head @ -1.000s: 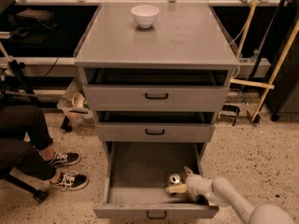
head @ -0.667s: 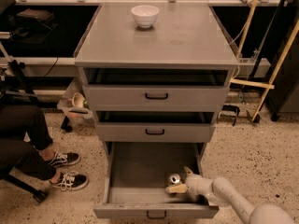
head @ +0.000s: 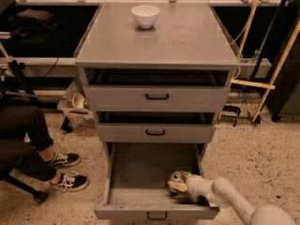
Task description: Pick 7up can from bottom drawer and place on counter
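The bottom drawer (head: 140,172) of the grey cabinet is pulled wide open. The 7up can (head: 176,176) stands inside it near the right front corner, with its silver top showing. My gripper (head: 180,185) reaches into the drawer from the lower right and has its fingers around the can, and its white arm (head: 220,196) passes over the drawer's right front corner. The counter (head: 187,36) is the flat grey top of the cabinet, above the two shallower drawers.
A white bowl (head: 145,16) stands at the back of the counter. A seated person's legs and sneakers (head: 65,170) are on the floor to the left. Wooden poles (head: 272,74) lean at the right. The two upper drawers (head: 157,96) are slightly open.
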